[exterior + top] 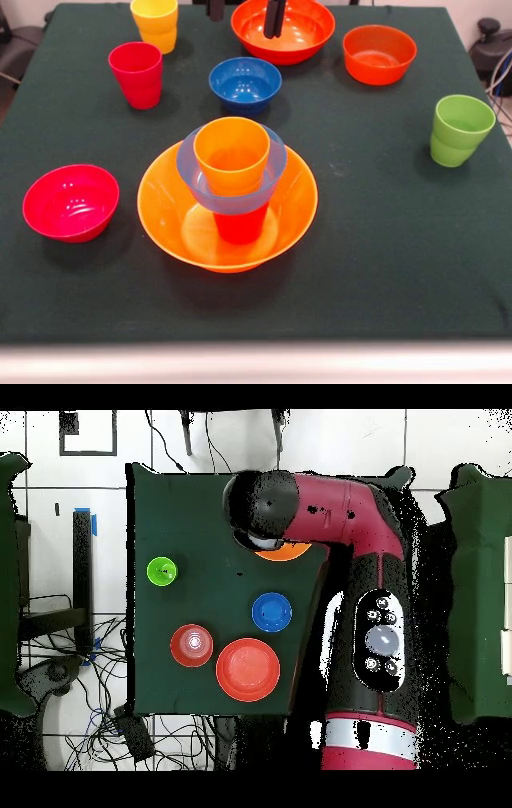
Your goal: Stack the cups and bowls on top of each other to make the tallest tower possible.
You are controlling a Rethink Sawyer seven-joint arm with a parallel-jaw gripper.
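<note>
The tower stands mid-table: a wide orange bowl (172,212) holds a red-orange cup (240,226), a light blue bowl (192,172) rests on that, and an orange cup (232,154) sits on top. Loose pieces lie around it: a magenta bowl (70,202), crimson cup (136,74), yellow cup (154,22), dark blue bowl (245,83) (271,611), large red-orange bowl (304,32) (247,669), smaller orange-red bowl (379,54) (191,645) and green cup (460,128) (161,570). My gripper (274,20) hangs high over the tower, holding nothing that I can see.
A dark green cloth (384,240) covers the table. From overhead, my red arm (330,509) reaches across the table and hides most of the tower; only an orange sliver (283,553) shows. Cables lie on the floor beside the table.
</note>
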